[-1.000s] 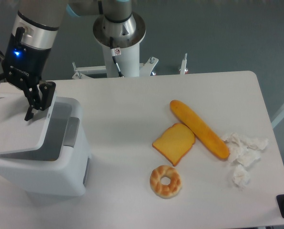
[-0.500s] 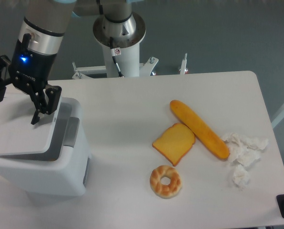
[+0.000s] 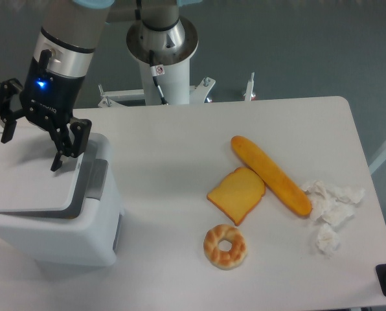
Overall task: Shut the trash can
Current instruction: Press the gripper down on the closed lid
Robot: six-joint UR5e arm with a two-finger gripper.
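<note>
Rightward and slightly downward is how the gripper [image 3: 30, 139] has travelled over the last second, sliding from the far-left edge of the lid toward its hinge side, while the lid itself has dropped from a visibly tilted, raised pose to lying nearly flat on the trash can [image 3: 57, 223]. From the fixed camera, the trash can sits at about 8 o'clock on the table [image 3: 180, 162], and its white lid [image 3: 24, 178] now appears level with the body, though I cannot be sure from this angle that it is fully seated or latched. The fingers are spread wide, one black fingertip [image 3: 57, 162] hovering near the grey latch strip [image 3: 97, 178] and the other off the lid's far-left side, pinching nothing. My judgement is that the closing is nearly finished, perhaps needing a final press. Well apart, toward 3 o'clock, lie a baguette [image 3: 271, 175] touching a toast slice [image 3: 237, 194], a bagel [image 3: 225, 246] near 5 o'clock, and crumpled tissue [image 3: 329, 210] at the right.
</note>
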